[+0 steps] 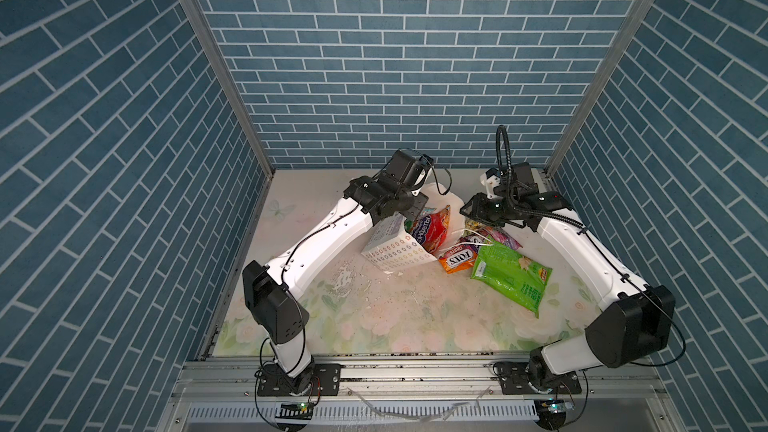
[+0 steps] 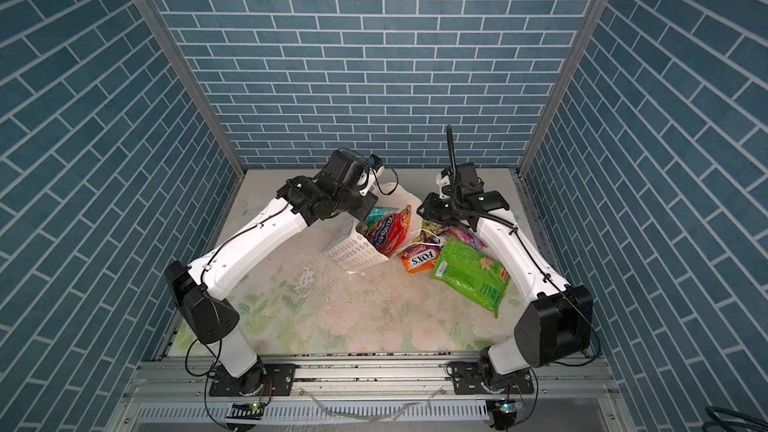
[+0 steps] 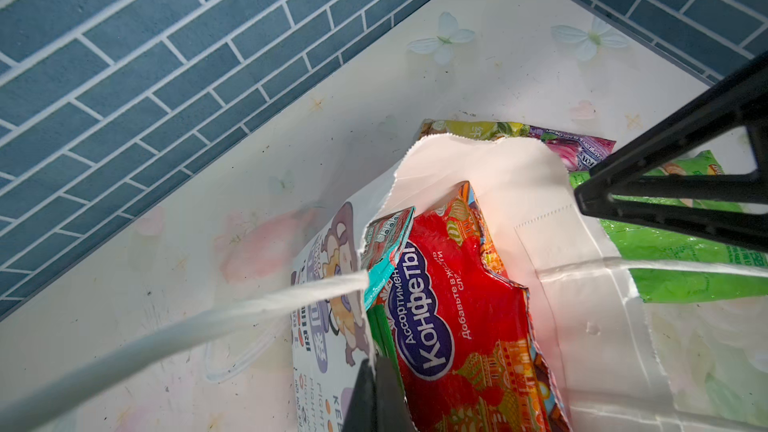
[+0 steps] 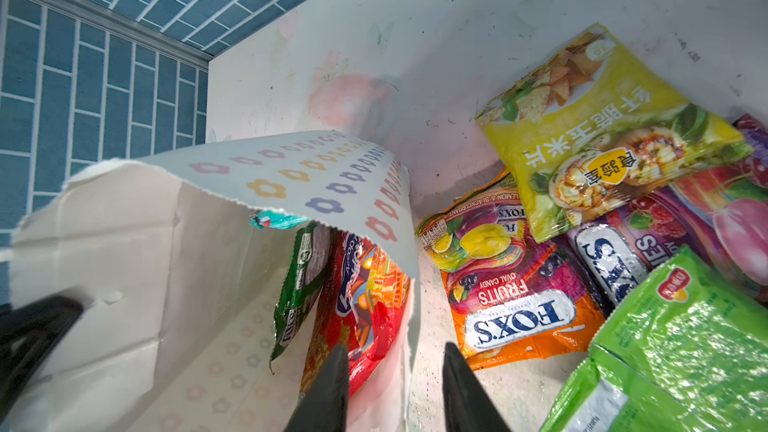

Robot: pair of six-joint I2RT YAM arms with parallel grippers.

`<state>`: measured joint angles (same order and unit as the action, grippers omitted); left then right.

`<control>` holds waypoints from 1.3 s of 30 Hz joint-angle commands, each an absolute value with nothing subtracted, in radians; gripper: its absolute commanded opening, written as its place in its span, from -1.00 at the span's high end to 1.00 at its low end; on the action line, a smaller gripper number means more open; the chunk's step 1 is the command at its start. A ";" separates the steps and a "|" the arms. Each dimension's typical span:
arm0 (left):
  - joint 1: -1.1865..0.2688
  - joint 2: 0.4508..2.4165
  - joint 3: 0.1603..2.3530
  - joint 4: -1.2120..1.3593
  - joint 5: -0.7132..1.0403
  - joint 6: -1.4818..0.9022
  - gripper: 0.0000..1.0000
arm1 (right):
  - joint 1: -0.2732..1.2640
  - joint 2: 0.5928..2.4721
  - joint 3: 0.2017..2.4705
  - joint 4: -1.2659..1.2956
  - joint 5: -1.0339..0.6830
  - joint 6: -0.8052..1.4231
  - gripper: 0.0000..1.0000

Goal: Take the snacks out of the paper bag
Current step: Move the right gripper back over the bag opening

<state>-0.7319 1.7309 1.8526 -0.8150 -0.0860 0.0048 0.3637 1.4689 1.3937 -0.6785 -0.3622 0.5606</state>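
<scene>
In a top view the red packet point(image 1: 430, 228) sticks out of the tilted paper bag point(image 1: 395, 253) at frame centre, long axis toward the nearer right gripper point(image 4: 395, 392), half-open beside it; left gripper point(image 3: 374, 396) clamped on the bag's rim.

- The floral tabletop point(image 1: 374, 317) is lying beneath both pairs of jaws, showing scuffs and what may be peeled patches.
- Blue brick-patterned walls point(image 1: 374, 56) are standing behind and beside the jaws.
- An aluminium rail point(image 1: 415, 376) is running along the table's front edge, well apart from the jaws.
</scene>
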 commanded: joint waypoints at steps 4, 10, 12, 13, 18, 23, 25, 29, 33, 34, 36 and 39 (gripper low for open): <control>-0.732 1.730 1.861 -0.815 -0.097 0.015 1.00 | 0.366 1.433 1.383 -0.768 -0.313 0.531 0.24; -0.732 1.731 1.863 -0.820 -0.106 0.017 1.00 | 0.367 1.467 1.351 -0.715 -0.365 0.559 0.23; -0.732 1.731 1.864 -0.825 -0.112 0.018 1.00 | 0.368 1.478 1.345 -0.698 -0.372 0.566 0.23; -0.733 1.732 1.865 -0.827 -0.113 0.018 1.00 | 0.368 1.481 1.342 -0.683 -0.377 0.571 0.23; -0.732 1.744 1.881 -0.838 -0.115 0.026 1.00 | 0.385 1.509 1.333 -0.625 -0.394 0.603 0.23; -0.733 1.763 1.903 -0.848 -0.131 0.035 1.00 | 0.405 1.534 1.319 -0.593 -0.371 0.649 0.40; -0.733 1.772 1.913 -0.854 -0.154 0.040 1.00 | 0.418 1.543 1.320 -0.586 -0.354 0.674 0.58; -0.733 1.803 1.955 -0.883 -0.203 0.054 1.00 | 0.435 1.560 1.311 -0.562 -0.340 0.716 0.87; -0.734 1.822 1.981 -0.895 -0.229 0.068 1.00 | 0.452 1.568 1.283 -0.512 -0.345 0.762 1.00; -0.733 1.822 1.982 -0.893 -0.237 0.072 1.00 | 0.456 1.569 1.275 -0.494 -0.345 0.773 1.00; -0.733 1.823 1.982 -0.887 -0.251 0.085 1.00 | 0.467 1.573 1.264 -0.457 -0.347 0.795 1.00; -0.733 1.829 1.993 -0.881 -0.271 0.107 1.00 | 0.487 1.593 1.274 -0.410 -0.351 0.811 1.00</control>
